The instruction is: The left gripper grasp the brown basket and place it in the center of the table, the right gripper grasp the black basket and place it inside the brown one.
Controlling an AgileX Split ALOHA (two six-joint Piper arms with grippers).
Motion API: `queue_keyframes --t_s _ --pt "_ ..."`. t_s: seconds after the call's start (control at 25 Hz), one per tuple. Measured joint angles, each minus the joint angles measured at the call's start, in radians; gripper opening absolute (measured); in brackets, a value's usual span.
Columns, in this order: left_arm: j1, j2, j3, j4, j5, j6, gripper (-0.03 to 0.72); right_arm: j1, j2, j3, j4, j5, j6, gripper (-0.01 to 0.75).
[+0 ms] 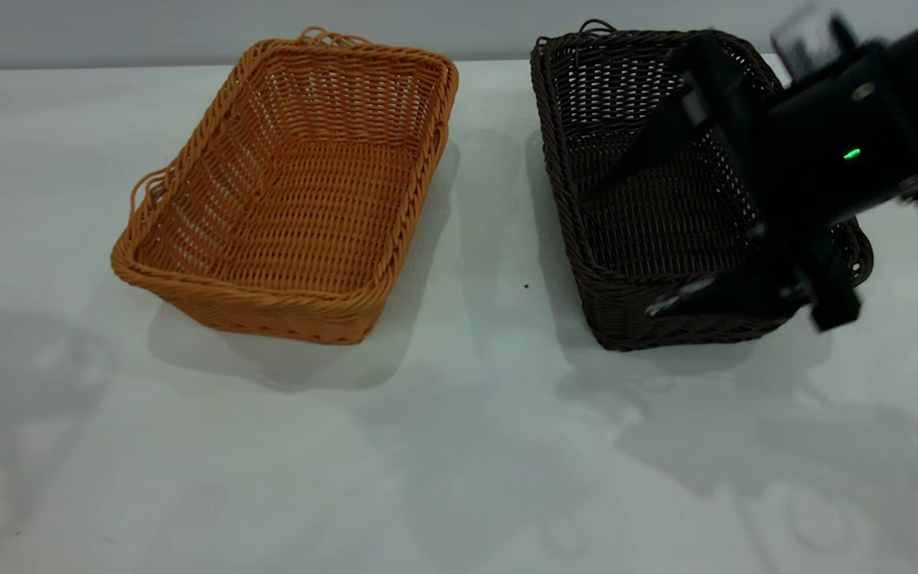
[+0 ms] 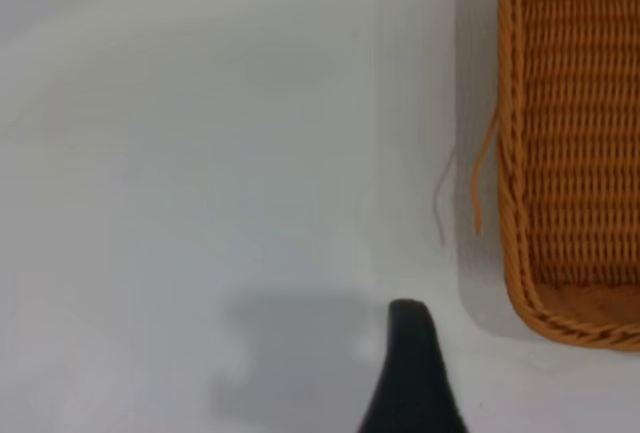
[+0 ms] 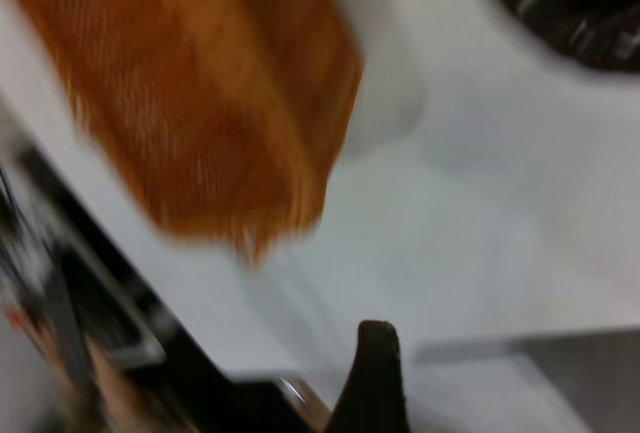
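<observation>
Presently the right gripper (image 1: 650, 239) hangs with its fingers spread wide apart, gripping nothing, directly above the black basket (image 1: 634, 239): one finger reaches over the open inside, the other sits lower, near the front wall. Whether either finger touches the weave cannot be told. Beside it, well apart across a strip of bare table (image 1: 459, 446), lies the brown basket (image 1: 300, 191), resting flat and angled, with nothing holding it. Only one dark fingertip of the left gripper (image 2: 410, 363) shows, in its wrist view, hovering over white table just off the brown basket's rim near a thin loop handle; its opening cannot be judged.

The risk, as I judge it, is order: the brown basket looks left of centre, so carrying the black one over early would nest them off-centre. A grip on the springy wicker rim could also slip and tip the deep basket.
</observation>
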Motion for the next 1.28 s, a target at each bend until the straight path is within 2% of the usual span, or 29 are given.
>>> queue_keyframes --t_s 0.52,0.76,1.04,1.28 --pt "0.0 0.086 -0.014 -0.003 -0.019 0.0 0.499 0.0 0.18 -0.141 0.056 -0.316 0.323 0.582" --pt "0.0 0.248 -0.12 -0.006 -0.023 0.0 0.499 0.0 0.18 -0.145 0.061 -0.461 0.393 0.57" --pt "-0.007 0.558 -0.314 -0.107 -0.023 0.044 0.499 0.0 0.182 -0.145 0.064 -0.481 0.393 0.552" --pt "-0.078 0.815 -0.481 -0.179 -0.026 0.14 0.499 0.0 0.184 -0.145 0.065 -0.487 0.355 0.552"
